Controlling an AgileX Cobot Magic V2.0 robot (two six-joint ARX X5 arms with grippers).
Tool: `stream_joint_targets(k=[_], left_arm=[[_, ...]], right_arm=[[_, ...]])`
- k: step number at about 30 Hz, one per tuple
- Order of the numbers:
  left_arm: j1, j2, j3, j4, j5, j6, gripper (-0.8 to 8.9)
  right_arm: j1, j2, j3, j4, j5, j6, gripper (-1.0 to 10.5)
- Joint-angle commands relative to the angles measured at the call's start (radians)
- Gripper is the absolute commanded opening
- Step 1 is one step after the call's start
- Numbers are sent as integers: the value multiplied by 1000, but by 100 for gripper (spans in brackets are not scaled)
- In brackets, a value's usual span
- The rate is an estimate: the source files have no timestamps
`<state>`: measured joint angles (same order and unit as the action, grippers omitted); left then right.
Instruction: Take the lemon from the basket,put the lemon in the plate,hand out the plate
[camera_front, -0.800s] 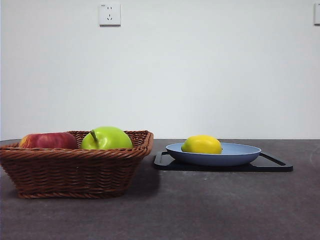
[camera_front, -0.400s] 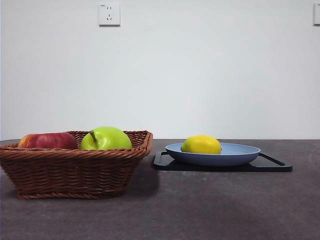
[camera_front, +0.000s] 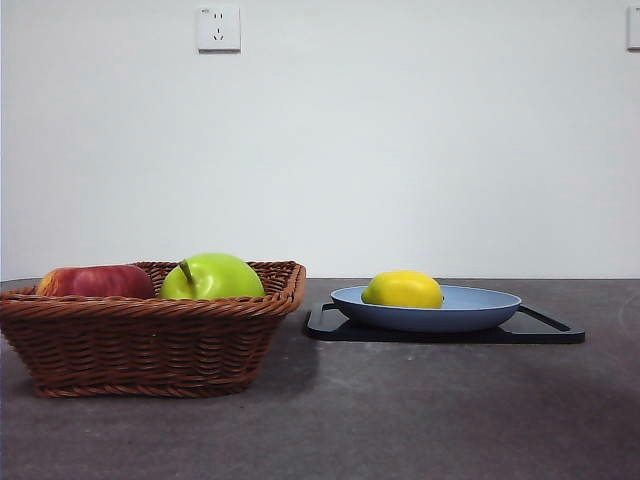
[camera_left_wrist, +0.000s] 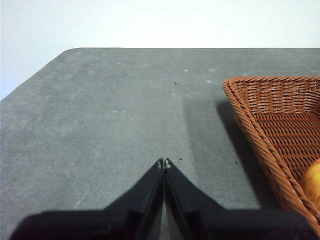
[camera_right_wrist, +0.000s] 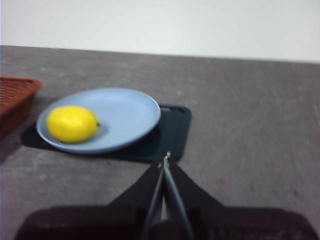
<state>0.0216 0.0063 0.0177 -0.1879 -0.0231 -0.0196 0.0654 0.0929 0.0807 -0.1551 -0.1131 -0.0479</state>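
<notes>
The yellow lemon (camera_front: 402, 289) lies in the light-blue plate (camera_front: 480, 305), toward its side nearer the basket; both also show in the right wrist view, lemon (camera_right_wrist: 72, 123) and plate (camera_right_wrist: 130, 112). The brown wicker basket (camera_front: 150, 340) stands left of the plate and shows in the left wrist view (camera_left_wrist: 270, 130). My right gripper (camera_right_wrist: 164, 161) is shut and empty, above the table short of the tray's near corner. My left gripper (camera_left_wrist: 164, 163) is shut and empty over bare table beside the basket. Neither arm shows in the front view.
The plate rests on a flat black tray (camera_front: 545, 330), also in the right wrist view (camera_right_wrist: 172, 132). A green apple (camera_front: 212, 277) and a red apple (camera_front: 95, 281) sit in the basket. A wall socket (camera_front: 219, 28) is on the back wall.
</notes>
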Motion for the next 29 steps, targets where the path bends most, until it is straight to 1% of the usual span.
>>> stream_joint_targets(k=[1, 8, 14, 16, 18, 19, 29], left_arm=[[4, -3, -6, 0, 0, -6, 8], [4, -3, -6, 0, 0, -6, 8], [4, -3, -6, 0, 0, -6, 8], [4, -3, -6, 0, 0, -6, 8], [4, -3, -6, 0, 0, -6, 8], [4, -3, -6, 0, 0, -6, 8], [4, -3, -6, 0, 0, -6, 8]], right_arm=[[-12, -16, -26, 19, -4, 31, 6], [-14, -45, -72, 13, 6, 38, 6], [-14, -52, -72, -17, 15, 48, 6], [-14, -52, -72, -19, 14, 69, 6], [-14, -52, -72, -18, 14, 108, 6], [-13, -52, -72, -18, 14, 111, 6], [-12, -52, -72, -18, 14, 110, 6]])
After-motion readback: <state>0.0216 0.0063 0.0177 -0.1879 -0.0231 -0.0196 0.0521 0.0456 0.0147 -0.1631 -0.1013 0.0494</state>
